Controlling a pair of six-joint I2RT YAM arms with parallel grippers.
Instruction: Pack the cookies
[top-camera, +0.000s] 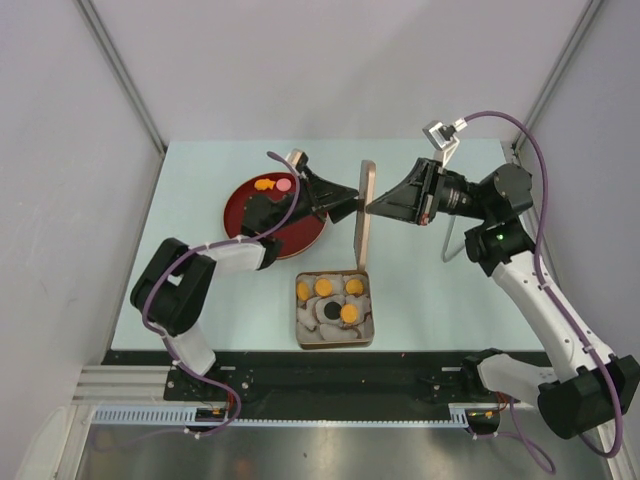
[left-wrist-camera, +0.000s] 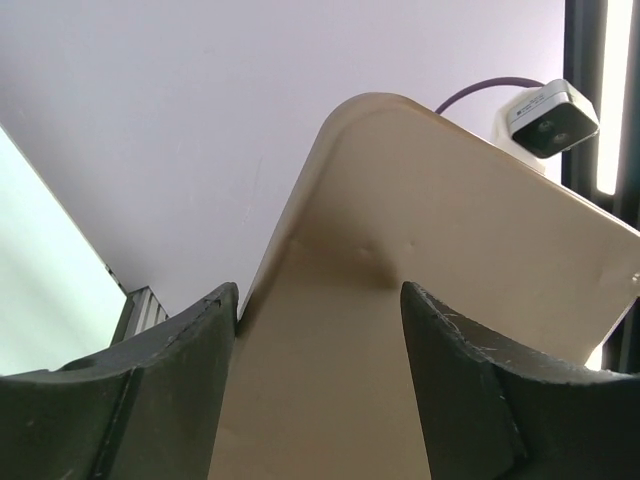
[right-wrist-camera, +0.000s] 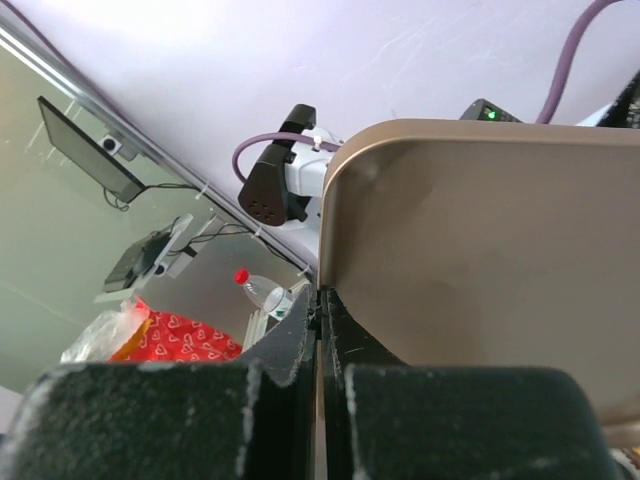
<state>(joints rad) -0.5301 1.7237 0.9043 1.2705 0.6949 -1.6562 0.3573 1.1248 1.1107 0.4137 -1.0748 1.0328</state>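
Your table (top-camera: 200, 180) fills the middle of the top view. The red plate (top-camera: 305, 235) sits left of the middle, w/ the L arm partly over it. The box (top-camera: 334, 344) is low in the middle, and its tan lid (top-camera: 364, 215) is held upright in the air.

The R gripper (top-camera: 372, 207) is pinched tight on the lid's edge. The L gripper (top-camera: 350, 205) has its jaws apart and holds nothing. It faces the lid's flat side, and you can't tell if it touches.

Four orange cookies (top-camera: 324, 287) and a dark one (top-camera: 330, 311) lie in white paper cups (top-camera: 310, 330) in the box. One orange cookie (top-camera: 263, 184) and a pink one (top-camera: 284, 184) lie on the plate, near its top edge.
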